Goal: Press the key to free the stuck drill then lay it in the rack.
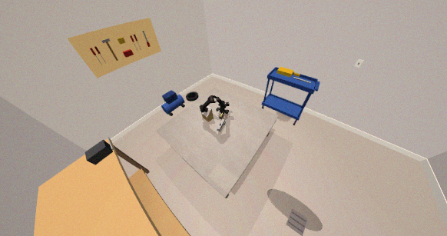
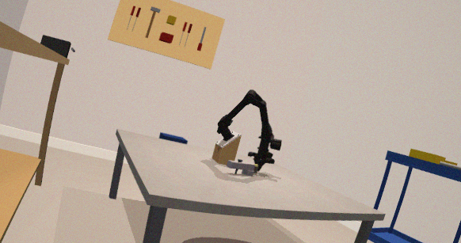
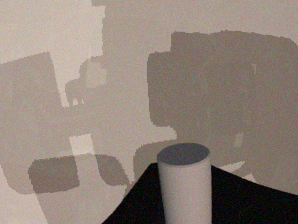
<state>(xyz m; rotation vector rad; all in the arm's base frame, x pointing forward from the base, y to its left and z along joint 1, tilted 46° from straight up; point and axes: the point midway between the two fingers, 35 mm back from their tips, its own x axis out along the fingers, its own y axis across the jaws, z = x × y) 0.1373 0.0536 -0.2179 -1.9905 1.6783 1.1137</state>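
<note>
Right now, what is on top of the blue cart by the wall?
On the blue cart's top shelf lies a yellow tool, beside a thin pale rod. Whatever the tool covers is hidden.

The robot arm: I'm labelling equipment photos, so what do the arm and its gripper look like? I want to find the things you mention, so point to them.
A matte black arm of slim, straight links with chunkier, rounded joints. Its black gripper (image 1: 222, 115) (image 2: 258, 169) has black jaws; a boxy black part juts out above it. No cable or marking can be made out.
</note>
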